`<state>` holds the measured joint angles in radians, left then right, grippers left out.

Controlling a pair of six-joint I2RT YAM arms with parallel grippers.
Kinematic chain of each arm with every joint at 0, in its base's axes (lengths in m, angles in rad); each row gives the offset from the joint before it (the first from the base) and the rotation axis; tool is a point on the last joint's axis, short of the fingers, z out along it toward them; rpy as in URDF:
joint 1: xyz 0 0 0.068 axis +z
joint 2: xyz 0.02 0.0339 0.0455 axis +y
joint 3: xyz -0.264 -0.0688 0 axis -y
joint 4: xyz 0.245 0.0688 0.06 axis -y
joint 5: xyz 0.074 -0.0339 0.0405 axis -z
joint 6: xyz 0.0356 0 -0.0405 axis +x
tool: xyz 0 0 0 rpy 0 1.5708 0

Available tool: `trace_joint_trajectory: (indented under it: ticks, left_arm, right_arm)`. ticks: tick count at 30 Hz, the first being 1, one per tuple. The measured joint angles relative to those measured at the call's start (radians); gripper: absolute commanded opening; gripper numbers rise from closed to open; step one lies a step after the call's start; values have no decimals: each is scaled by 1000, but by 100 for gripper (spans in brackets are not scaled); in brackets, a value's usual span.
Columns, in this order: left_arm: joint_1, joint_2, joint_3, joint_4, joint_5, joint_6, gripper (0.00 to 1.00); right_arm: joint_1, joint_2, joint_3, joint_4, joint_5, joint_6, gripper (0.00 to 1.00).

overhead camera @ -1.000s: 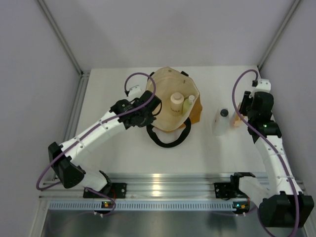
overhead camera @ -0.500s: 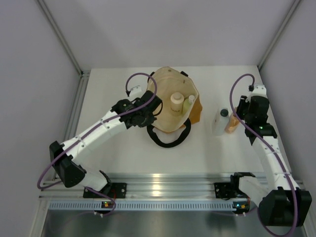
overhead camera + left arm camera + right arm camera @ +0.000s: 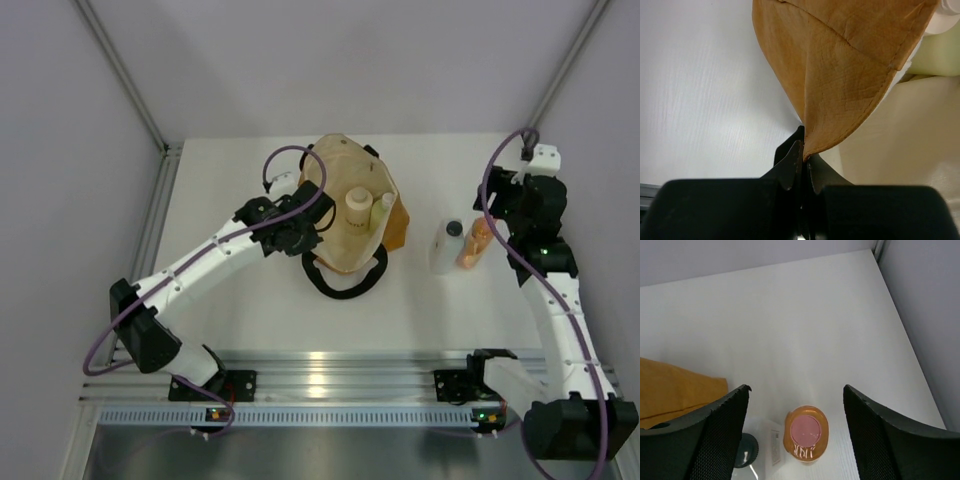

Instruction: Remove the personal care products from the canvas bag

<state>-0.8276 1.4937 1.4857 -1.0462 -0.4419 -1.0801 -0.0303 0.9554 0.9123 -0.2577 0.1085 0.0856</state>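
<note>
The mustard canvas bag lies open mid-table, with a cream-white jar and a pale yellow-green bottle inside it. My left gripper is shut on the bag's left rim, the fabric pinched between its fingertips. To the right of the bag stand a white dark-capped bottle and an orange bottle with a pink cap, side by side and upright. My right gripper hangs open above the orange bottle, touching nothing; the dark cap sits to its left.
The bag's black loop handle lies on the table in front of it. Grey walls close in the back and right sides. The metal rail with the arm bases runs along the near edge.
My right gripper has opened and let go of the orange bottle, which now stands beside the white bottle; the gripper has lifted away. The left arm shifted slightly right, still holding the rim.
</note>
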Motion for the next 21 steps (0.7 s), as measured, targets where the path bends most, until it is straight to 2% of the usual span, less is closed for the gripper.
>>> trace_joint_trajectory:
  ticks: [2, 6, 10, 14, 17, 21]
  left_arm:
    - [0, 5, 5, 1, 0, 2, 0]
    - [0, 5, 10, 0, 0, 3, 0]
    - [0, 5, 19, 2, 1, 8, 0]
    - [0, 5, 20, 16, 4, 20, 0]
    - [0, 5, 20, 23, 3, 22, 0]
    - [0, 5, 20, 26, 4, 20, 0]
  right_arm:
    - [0, 0, 67, -26, -35, 29, 67]
    - [77, 6, 209, -69, -88, 111, 63]
    - [352, 24, 305, -100, -61, 165, 60]
    - [608, 127, 426, -153, 5, 208, 58]
    - [755, 243, 520, -187, 76, 215, 58]
    - [859, 411, 616, -223, 153, 217, 56]
